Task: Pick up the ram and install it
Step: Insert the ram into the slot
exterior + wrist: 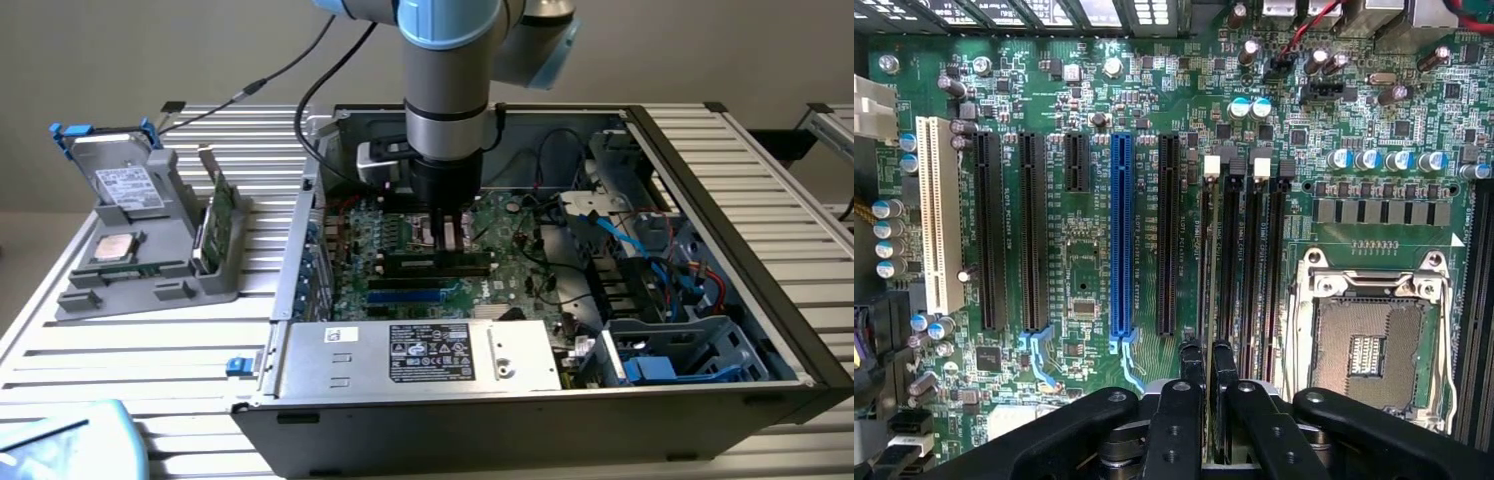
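Observation:
My gripper (450,240) reaches down into the open computer case (747,200), over the green motherboard (514,225). Its black fingers (1184,400) stand close together, shut on the ram (427,264), a long dark stick lying level just under them. In the wrist view the ram (1204,290) shows edge-on as a thin line running away from the fingertips, alongside the black memory slots (1254,270) with white end clips. I cannot tell whether the ram is seated in a slot. The open processor socket (1369,350) lies beside those slots.
A silver power supply (420,355) fills the case's near side, and cables and drive bays (654,290) crowd the exterior view's right. Outside the case, on the exterior view's left, a grey holder (180,290) carries a hard drive (127,180), a green card (214,215) and a square silver chip (118,246).

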Tool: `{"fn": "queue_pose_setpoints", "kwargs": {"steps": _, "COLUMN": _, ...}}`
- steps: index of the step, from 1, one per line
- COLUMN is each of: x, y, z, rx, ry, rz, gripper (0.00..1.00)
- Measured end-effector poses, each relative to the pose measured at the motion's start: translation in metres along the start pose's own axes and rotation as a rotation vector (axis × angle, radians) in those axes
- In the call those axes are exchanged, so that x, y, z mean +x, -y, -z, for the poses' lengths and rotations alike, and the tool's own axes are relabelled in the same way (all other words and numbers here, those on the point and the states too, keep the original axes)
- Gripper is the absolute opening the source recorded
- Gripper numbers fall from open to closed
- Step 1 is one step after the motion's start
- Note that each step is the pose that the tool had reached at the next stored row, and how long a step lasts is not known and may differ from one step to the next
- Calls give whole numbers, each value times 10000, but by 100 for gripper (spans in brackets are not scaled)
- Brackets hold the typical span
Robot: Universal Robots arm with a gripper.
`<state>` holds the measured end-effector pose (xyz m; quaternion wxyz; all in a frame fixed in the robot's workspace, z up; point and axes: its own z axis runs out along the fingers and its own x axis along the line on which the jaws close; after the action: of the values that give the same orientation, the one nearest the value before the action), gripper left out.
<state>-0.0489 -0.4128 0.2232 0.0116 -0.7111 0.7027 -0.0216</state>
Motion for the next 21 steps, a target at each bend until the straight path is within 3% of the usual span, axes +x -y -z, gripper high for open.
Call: {"fn": "queue_pose_setpoints", "kwargs": {"steps": 21, "x": -4, "y": 0, "z": -1, "rx": -69, "ry": 6, "rz": 97, "gripper": 15}}
